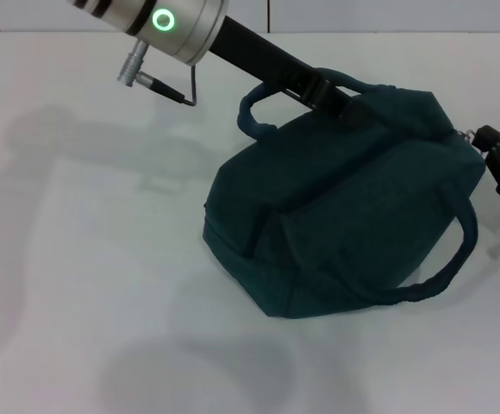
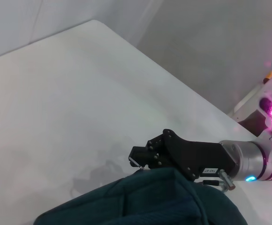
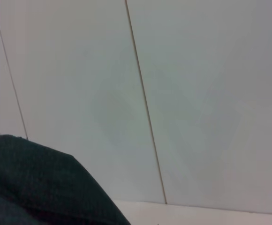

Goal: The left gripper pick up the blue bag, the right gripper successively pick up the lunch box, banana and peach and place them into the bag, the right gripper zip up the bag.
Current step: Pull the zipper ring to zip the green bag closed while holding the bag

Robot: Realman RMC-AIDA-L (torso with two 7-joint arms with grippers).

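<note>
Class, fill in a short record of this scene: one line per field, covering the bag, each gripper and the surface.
Bag: blue bag on the white table, tilted, looks closed
Handles: one loop at the far side, one hanging at the near right
Left gripper: at the bag's top edge by the far handle; jaws hidden
Right gripper: at the bag's right end, jaws at the fabric edge
Food items: none visible
</note>
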